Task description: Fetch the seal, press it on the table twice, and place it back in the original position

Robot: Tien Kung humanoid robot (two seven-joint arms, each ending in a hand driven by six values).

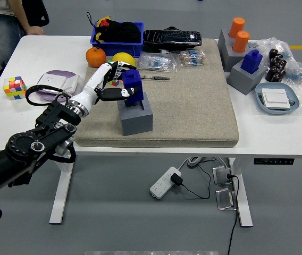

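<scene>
My left hand point(120, 84) is shut on a blue seal point(132, 86) and holds it lifted, its lower part just above the slot of the grey holder block point(136, 114). The block stands on the beige mat point(193, 101). My black left arm comes in from the lower left. The right arm is not in view.
A second blue seal in a grey block point(248, 71) and two orange seals point(238, 32) stand at the right. An orange point(95, 56), a lemon point(123, 57), a small cube and a blue basket point(116, 36) lie behind my hand. A person's arm point(28, 26) rests at the far left corner.
</scene>
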